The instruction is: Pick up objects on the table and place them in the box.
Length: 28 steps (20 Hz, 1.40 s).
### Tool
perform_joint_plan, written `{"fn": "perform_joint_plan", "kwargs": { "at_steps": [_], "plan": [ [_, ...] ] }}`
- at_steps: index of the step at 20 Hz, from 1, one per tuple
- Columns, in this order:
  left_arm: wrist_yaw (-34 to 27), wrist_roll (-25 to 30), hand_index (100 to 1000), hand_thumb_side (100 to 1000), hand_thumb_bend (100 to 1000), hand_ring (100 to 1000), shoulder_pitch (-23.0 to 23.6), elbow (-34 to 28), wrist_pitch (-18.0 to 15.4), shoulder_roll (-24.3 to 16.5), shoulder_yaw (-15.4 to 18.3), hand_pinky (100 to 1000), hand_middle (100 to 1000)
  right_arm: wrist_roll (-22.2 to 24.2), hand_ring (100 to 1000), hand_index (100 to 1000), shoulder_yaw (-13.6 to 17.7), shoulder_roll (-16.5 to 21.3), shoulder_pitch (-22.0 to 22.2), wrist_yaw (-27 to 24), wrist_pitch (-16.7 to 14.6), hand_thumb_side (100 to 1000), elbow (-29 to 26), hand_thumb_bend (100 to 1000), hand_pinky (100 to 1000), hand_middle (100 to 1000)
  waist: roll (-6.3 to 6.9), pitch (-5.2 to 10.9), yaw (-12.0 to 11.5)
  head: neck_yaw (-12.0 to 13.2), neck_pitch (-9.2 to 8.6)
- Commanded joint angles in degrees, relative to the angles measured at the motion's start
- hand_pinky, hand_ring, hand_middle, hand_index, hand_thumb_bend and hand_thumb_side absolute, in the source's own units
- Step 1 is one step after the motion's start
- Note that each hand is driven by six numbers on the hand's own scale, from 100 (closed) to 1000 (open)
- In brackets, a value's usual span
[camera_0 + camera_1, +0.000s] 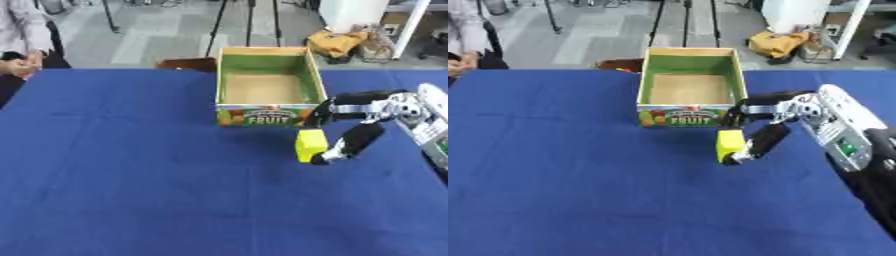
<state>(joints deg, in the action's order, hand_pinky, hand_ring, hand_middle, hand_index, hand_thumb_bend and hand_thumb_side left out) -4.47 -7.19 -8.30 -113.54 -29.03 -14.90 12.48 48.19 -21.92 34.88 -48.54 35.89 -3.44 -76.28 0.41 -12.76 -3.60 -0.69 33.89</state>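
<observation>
Reaching for yellow block [729, 144], right hand [756, 131]

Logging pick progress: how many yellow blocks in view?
1. The yellow block is by the open right hand, just in front of the box. The box interior looks empty.

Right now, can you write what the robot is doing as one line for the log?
right hand: open, at yellow block | block: just in front of fruit box, not inside | box: looks empty | left hand: not in view
</observation>
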Motion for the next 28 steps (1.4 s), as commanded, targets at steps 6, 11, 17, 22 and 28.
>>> {"fn": "perform_joint_plan", "kwargs": {
  "at_steps": [6,11,17,22,28],
  "plan": [
    [-0.2,0.6,985,1000,100,731,-0.8,-1.0,0.1,-0.4,-0.2,602,871,-2.5,849,911,1.1,0.0,-1.7,3.1,-0.7,567,2.5,477,841,807,0.06,0.33,-0.3,-0.8,-1.03],
    [-0.2,0.7,983,1000,100,732,-0.8,-1.0,0.1,-0.4,-0.3,602,871,-3.0,849,910,1.4,-0.1,-2.0,3.7,-0.9,572,2.9,466,840,807,0.07,0.16,-0.4,-1.0,-1.15],
    [-0.2,1.0,979,1000,100,732,-0.9,-1.0,0.1,-0.3,-0.4,603,871,-4.5,849,913,2.1,-0.2,-2.8,5.5,-0.9,583,3.2,459,837,809,0.13,-0.1,-0.5,-1.3,-1.52],
    [-0.2,1.2,980,1000,100,733,-1.0,-1.0,0.1,-0.2,-0.5,603,872,-4.5,852,915,2.3,-0.5,-3.6,6.6,-1.1,568,4.3,448,835,812,0.06,-0.27,-0.6,-1.5,-1.59],
    [-0.2,1.3,980,1000,100,734,-1.0,-1.0,0.2,-0.1,-0.5,604,873,-3.7,850,908,1.9,-0.9,-3.9,6.4,-2.3,562,6.7,439,835,807,0.0,-0.5,-0.9,-1.5,-1.76]
  ]
}}
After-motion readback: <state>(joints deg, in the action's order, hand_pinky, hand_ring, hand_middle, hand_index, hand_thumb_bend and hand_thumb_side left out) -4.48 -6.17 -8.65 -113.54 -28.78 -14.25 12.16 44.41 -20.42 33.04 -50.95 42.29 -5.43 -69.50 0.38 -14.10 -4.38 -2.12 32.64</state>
